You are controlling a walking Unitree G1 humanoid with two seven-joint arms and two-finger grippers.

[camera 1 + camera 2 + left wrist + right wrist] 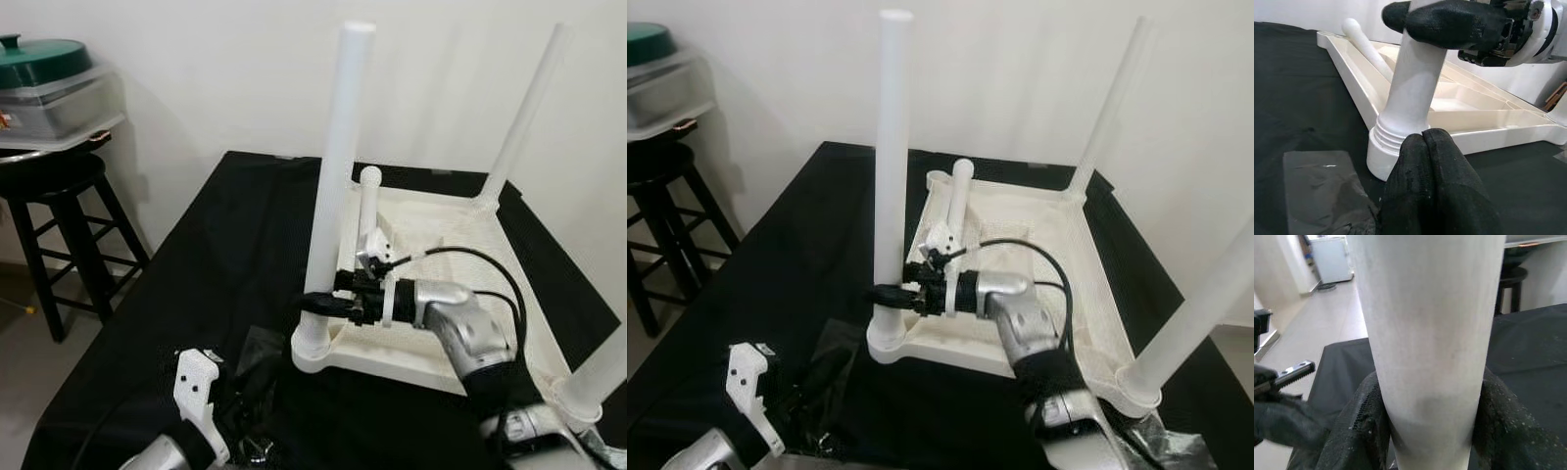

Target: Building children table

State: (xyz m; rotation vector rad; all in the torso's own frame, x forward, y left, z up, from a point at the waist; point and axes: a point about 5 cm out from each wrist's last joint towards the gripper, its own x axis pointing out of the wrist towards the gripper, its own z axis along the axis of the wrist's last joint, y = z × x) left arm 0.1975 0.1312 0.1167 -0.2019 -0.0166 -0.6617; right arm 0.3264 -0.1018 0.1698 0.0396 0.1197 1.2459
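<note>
White plastic table top (431, 294) lies upside down on black-draped desk (235, 245); near upright white tube leg (333, 196) stands in its corner socket. Right hand (318, 304) clamped around leg's base. Left hand (1422, 139) fingers together, just beside that socket.

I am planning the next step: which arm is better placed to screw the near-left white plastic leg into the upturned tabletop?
Right. The right gripper already clasps the white plastic leg just above its socket; the left gripper hangs shut, low beside the white tabletop.
</note>
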